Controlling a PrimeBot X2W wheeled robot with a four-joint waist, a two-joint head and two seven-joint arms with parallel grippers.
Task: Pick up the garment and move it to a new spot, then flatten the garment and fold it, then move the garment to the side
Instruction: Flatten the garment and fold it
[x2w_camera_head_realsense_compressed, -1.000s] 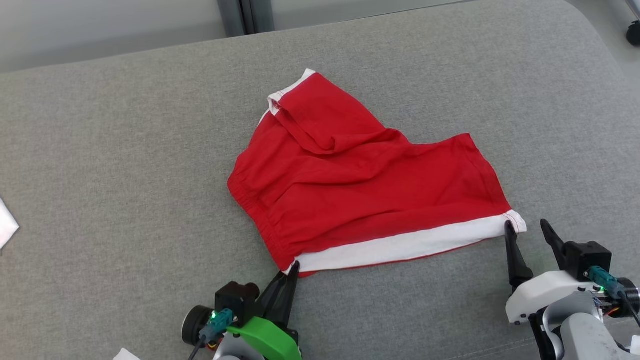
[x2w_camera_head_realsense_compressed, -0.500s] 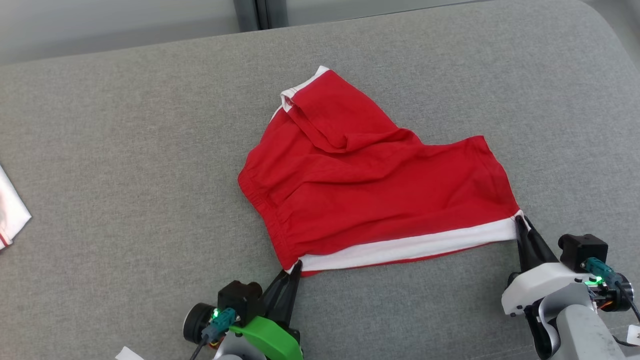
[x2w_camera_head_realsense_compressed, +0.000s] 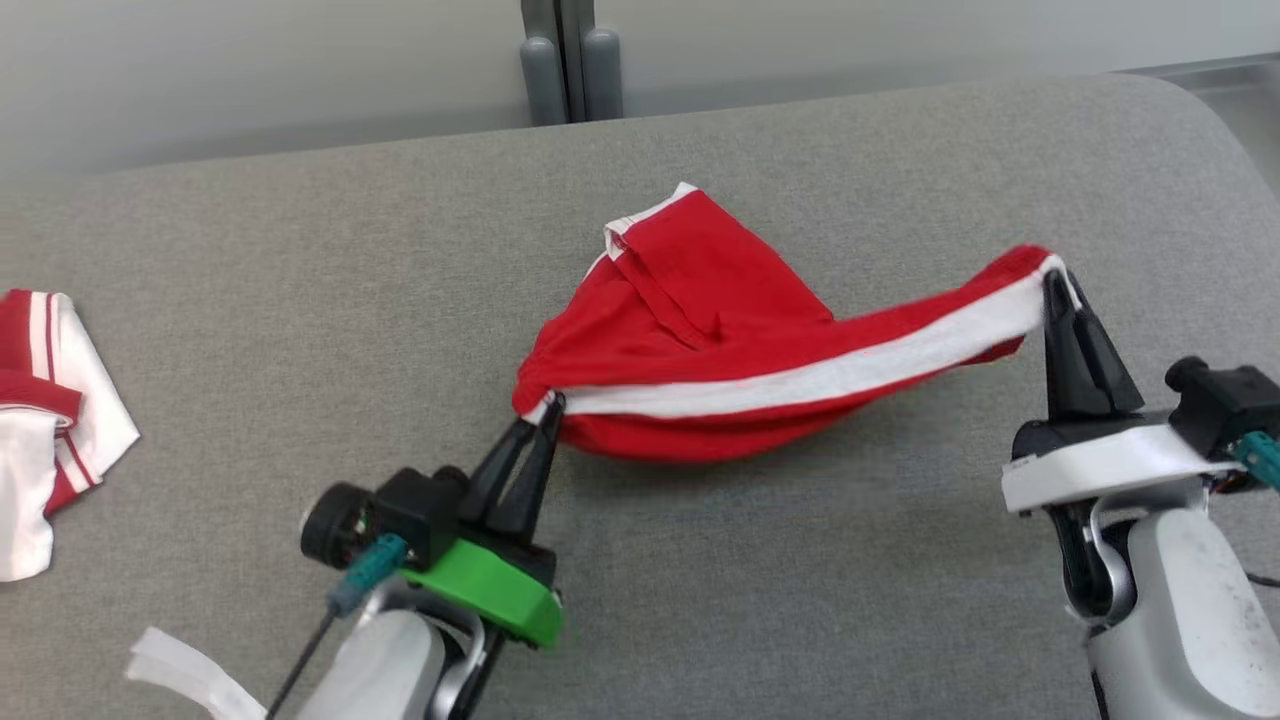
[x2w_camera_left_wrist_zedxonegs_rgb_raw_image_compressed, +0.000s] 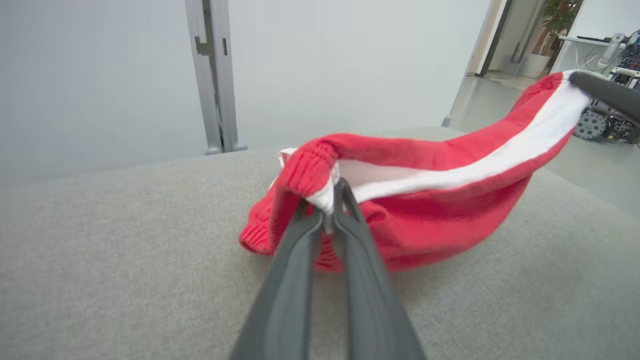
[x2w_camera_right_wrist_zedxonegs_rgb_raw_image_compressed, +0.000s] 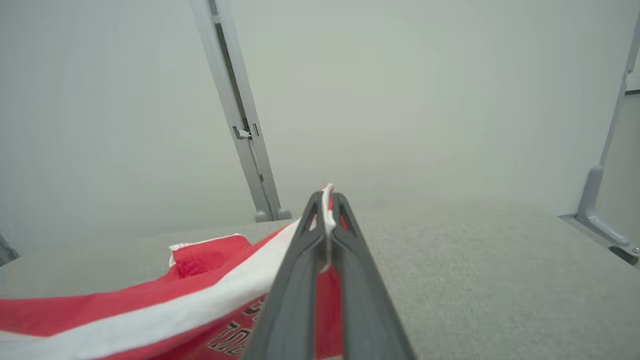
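A: Where are the shorts?

B: The red shorts (x2w_camera_head_realsense_compressed: 720, 330) hang over the middle of a grey bench (x2w_camera_head_realsense_compressed: 300, 250), slung between the left pincer (x2w_camera_head_realsense_compressed: 550, 408) and the right pincer (x2w_camera_head_realsense_compressed: 1053, 285). A white stripe (x2w_camera_head_realsense_compressed: 850, 370) runs along the upper edge from one to the other. The cloth below sags, and the far part, with a white-edged hem (x2w_camera_head_realsense_compressed: 640, 215), rests on the bench.

A: How is the left pincer set?

B: It is clamped on the waistband (x2w_camera_left_wrist_zedxonegs_rgb_raw_image_compressed: 305, 170) corner at the stripe's left end, its dark fingers (x2w_camera_head_realsense_compressed: 510, 470) pressed together low over the bench. In the left wrist view the ribbed waistband bunches over the tips.

A: And the right?

B: It is clamped on the stripe's other end, fingers together and pointing forward. It holds that corner higher, clear of the bench, so the stripe slopes up to the right. In the right wrist view a thin white edge shows between the closed tips, with dark lettering (x2w_camera_right_wrist_zedxonegs_rgb_raw_image_compressed: 235, 335), too blurred to read, on the red cloth below.

A: Anything else?

B: A second garment (x2w_camera_head_realsense_compressed: 50, 420), red and white, lies crumpled at the bench's left edge, well apart from the shorts. A pale strip (x2w_camera_head_realsense_compressed: 180, 675) lies at the near left. A grey post (x2w_camera_head_realsense_compressed: 565, 60) stands behind the bench against a pale wall (x2w_camera_head_realsense_compressed: 250, 80).
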